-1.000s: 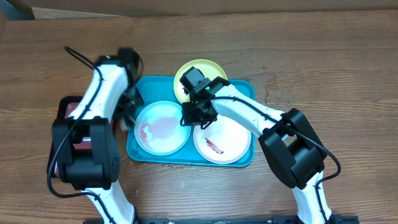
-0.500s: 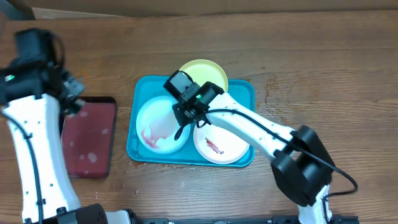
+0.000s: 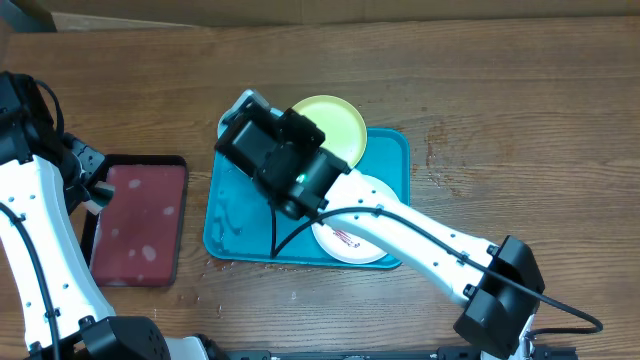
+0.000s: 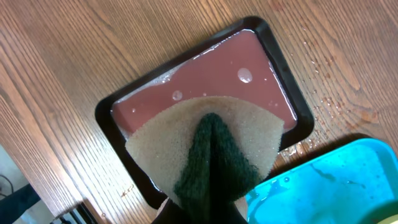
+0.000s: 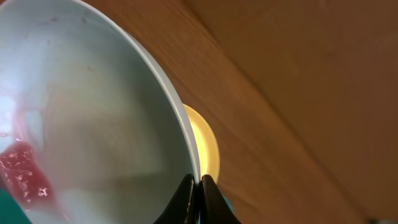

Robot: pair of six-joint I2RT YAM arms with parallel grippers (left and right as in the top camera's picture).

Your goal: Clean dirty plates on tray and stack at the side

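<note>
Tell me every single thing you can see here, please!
table: one, brown wood, under everything
blue tray: one, bright blue, middle of the table
black tray: one, black with dark red inside, left of the blue tray
yellow-green plate: one, at the blue tray's far edge
white plate: one, reddish smear, in the blue tray's near right part
light blue plate: one, reddish smear, held in the air
sponge: one, tan and dark green, above the black tray
left claw: shut on the sponge
right claw: shut on the light blue plate's rim
</note>
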